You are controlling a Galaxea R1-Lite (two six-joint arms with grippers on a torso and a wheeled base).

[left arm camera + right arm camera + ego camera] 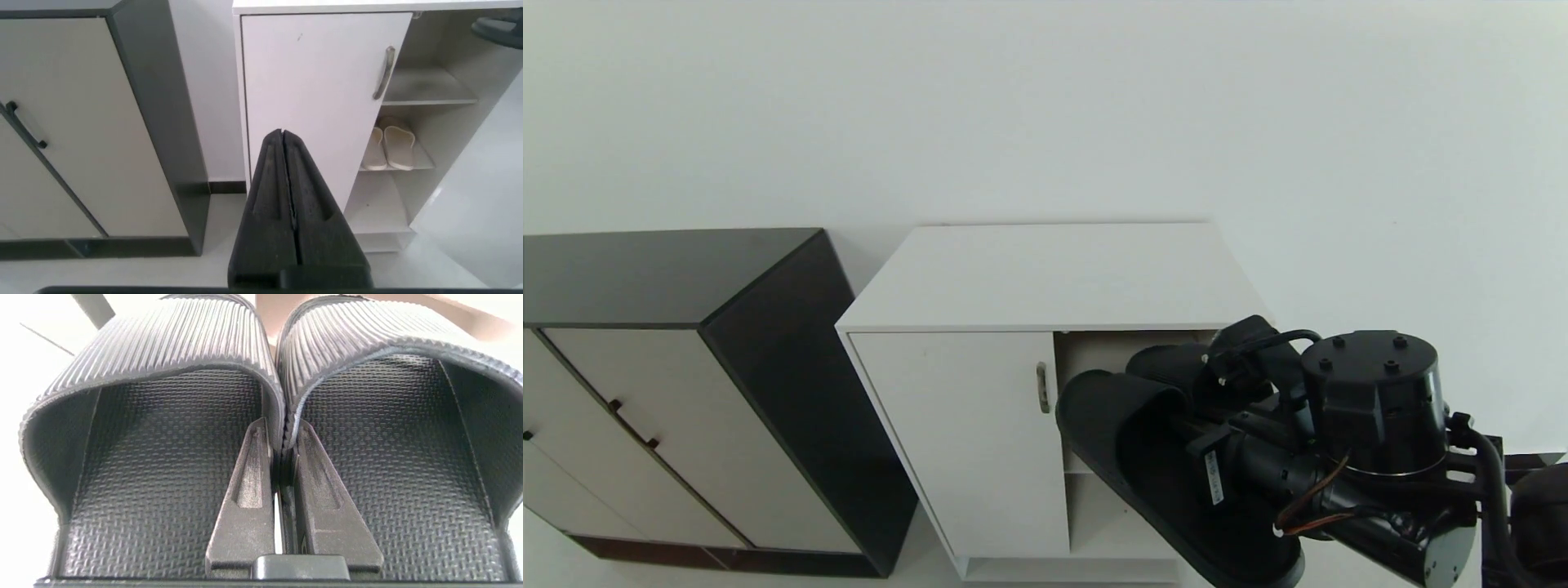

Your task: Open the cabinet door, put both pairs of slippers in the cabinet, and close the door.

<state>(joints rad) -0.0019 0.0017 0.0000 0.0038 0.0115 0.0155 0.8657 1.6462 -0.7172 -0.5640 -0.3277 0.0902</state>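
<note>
The right claw (282, 434) is clamped on the touching inner edges of the black slippers (155, 498), in front of the white cabinet's (1045, 278) open right side. The pale slippers (391, 149) lie on a shelf (409, 167) inside. The left claw (282, 143) is closed and empty.
</note>
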